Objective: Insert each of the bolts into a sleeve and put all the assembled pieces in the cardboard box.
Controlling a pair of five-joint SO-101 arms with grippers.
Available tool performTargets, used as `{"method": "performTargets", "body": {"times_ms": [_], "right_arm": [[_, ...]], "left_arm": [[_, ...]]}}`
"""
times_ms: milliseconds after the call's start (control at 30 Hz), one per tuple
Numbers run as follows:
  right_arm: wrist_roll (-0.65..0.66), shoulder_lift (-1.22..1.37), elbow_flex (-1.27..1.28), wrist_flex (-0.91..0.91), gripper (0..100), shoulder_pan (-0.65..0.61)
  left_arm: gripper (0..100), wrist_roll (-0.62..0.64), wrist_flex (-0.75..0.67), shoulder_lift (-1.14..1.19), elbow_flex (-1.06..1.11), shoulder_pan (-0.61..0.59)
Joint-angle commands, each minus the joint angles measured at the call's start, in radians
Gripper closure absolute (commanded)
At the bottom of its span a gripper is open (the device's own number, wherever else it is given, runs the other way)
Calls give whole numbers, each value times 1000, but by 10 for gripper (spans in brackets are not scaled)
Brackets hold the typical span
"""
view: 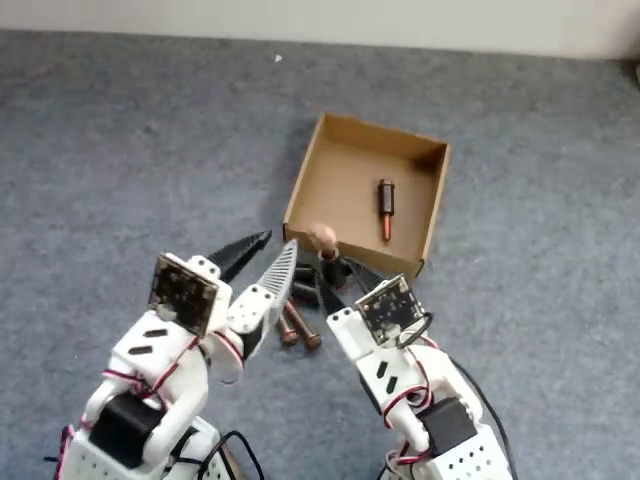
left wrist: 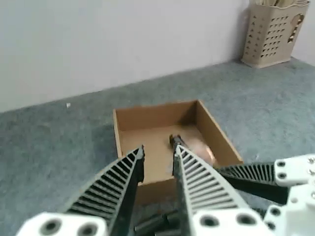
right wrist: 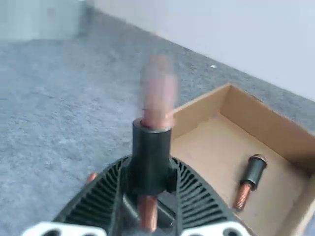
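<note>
Right gripper point(view: 335, 272) at the near wall of the cardboard box point(view: 340, 180), fingers clamped on a black sleeve point(view: 333, 266). Copper bolt point(view: 322, 237) seated in that sleeve, rounded head standing out of the far end and leaning toward the box rim. From the right wrist camera, right gripper point(right wrist: 149, 164) closed tight around the sleeve point(right wrist: 150, 147), the bolt point(right wrist: 157, 93) blurred above it and its shank poking out below between the fingers.

Left gripper point(view: 279, 241) just beside the box's near corner, fingers apart with nothing between them. From the left wrist camera, left gripper point(left wrist: 158, 150) aimed at the box point(left wrist: 155, 109), its spread tips framing the near wall, the other arm's fingers point(left wrist: 251, 174) reaching in from the side.

One assembled piece point(view: 386, 210) already flat on the box floor: black sleeve at the far end, copper shank pointing back toward the arms. Same assembled piece point(right wrist: 248, 179) seen past the right fingers, lying apart from the box walls point(right wrist: 266, 123).

Two loose bolts point(view: 298, 328) side by side on the grey carpet point(view: 120, 150) between the arms, outside the box. Spare dark sleeves point(view: 303, 288) just ahead of them, partly hidden by the fingers; count hard to tell. Pale perforated basket point(left wrist: 273, 32) against the wall point(left wrist: 98, 44) in the room behind.
</note>
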Motion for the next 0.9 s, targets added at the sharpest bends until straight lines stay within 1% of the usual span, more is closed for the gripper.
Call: {"method": "performTargets", "body": {"times_ms": [0, 167, 233, 300, 400, 567, 667, 767, 867], "right_arm": [[6, -22, -13, -36, 993, 13], [6, -22, -13, -36, 993, 18], [6, -22, -13, -36, 993, 18], [6, -22, -13, -36, 993, 18], [6, -22, -13, -36, 993, 41], [6, -16, -21, -12, 993, 137], [8, -15, -82, 74, 993, 174], [12, -13, -166, 133, 993, 179], [15, 15, -222, 131, 993, 179]], "left_arm": [[873, -52, 95, -4, -73, 1], [876, -83, 101, -4, -74, 36], [877, -98, 114, -4, -74, 27], [877, -123, 150, -4, -81, -12], [878, -153, 187, -4, -74, -108], [882, -166, 233, -4, -28, -357], [941, -166, 232, -4, 45, -487], [997, -166, 230, -4, 139, -547], [994, -166, 230, -4, 216, -573]]}}
